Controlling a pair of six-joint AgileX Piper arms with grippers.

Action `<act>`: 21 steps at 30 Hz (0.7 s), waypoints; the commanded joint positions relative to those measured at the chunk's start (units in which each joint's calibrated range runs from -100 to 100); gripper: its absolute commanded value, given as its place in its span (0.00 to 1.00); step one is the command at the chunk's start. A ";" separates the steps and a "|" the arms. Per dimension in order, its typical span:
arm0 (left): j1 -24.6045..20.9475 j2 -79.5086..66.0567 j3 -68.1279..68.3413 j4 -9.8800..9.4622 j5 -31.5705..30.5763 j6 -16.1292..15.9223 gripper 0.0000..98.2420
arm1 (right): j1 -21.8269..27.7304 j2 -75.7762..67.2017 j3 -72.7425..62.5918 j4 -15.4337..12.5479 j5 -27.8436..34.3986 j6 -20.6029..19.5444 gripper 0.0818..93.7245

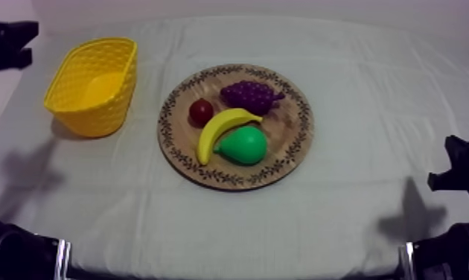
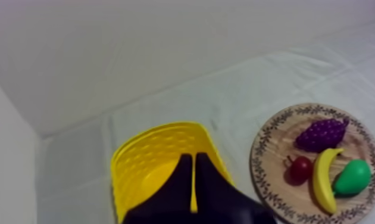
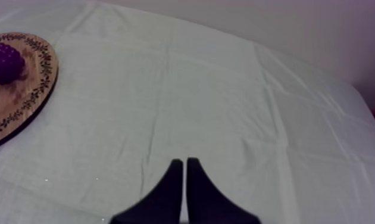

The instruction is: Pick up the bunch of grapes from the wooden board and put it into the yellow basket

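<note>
The purple bunch of grapes (image 1: 250,95) lies at the far side of the round wooden board (image 1: 297,141), beside a small red fruit (image 1: 201,112), a banana (image 1: 222,130) and a pear (image 1: 243,145). The yellow basket (image 1: 94,86) stands empty at the left of the table. My left gripper (image 2: 193,156) is shut on nothing, a narrow wedge high up beyond the far left end of the basket (image 2: 148,155), with the grapes (image 2: 322,134) well off to its side. My right gripper (image 3: 184,161) is also shut and empty, over bare cloth, far from the grapes (image 3: 4,62) on the board (image 3: 32,89).
Part of my left arm (image 1: 7,41) shows black at the upper left beyond the basket; part of my right arm (image 1: 461,167) sits at the right edge. Grey-white cloth (image 1: 371,112) lies bare between board and right arm. A wall rises behind the table.
</note>
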 commanded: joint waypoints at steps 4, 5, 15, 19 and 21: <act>3.47 10.12 -10.40 -2.33 4.86 1.50 0.00 | 0.02 -0.02 0.04 0.00 0.00 0.01 0.00; 4.09 11.44 -12.46 -2.56 6.43 1.66 0.00 | 0.02 -0.02 0.04 0.00 0.00 0.01 0.00; 9.57 23.31 -33.88 -3.39 20.22 1.79 0.00 | 0.02 -0.02 0.04 0.00 0.00 0.01 0.00; 11.43 28.26 -41.37 -3.54 24.26 1.21 0.00 | 0.02 -0.02 0.04 0.00 0.00 0.01 0.00; 12.03 30.81 -44.29 -3.15 25.85 0.36 0.00 | 0.02 -0.02 0.04 0.00 0.00 0.01 0.00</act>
